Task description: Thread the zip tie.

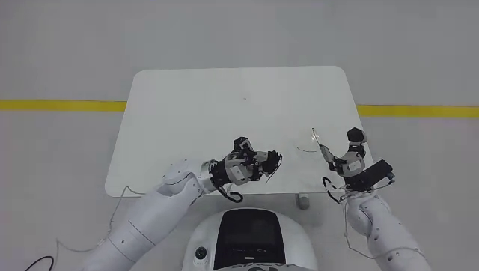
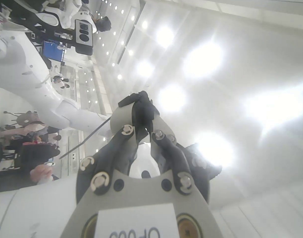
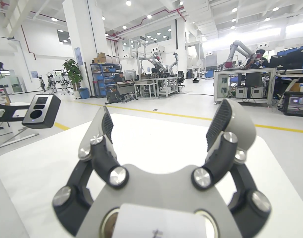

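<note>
- We see the left claw (image 2: 141, 100) clamped shut on a thin dark plastic zip tie (image 2: 84, 139), whose strap juts out sideways (claw aimed at the ceiling).
- We find the right claw (image 3: 164, 107) spread wide, holding nothing, over the white rounded bench (image 1: 224, 99).

Zip tie (image 2: 84, 138) end hid. behind L claw (image 2: 140, 101).

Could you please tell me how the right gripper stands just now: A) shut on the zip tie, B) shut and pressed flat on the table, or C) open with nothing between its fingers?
C: the right wrist view shows the right gripper with its ribbed fingers spread wide apart and just bare table seen between them.
</note>
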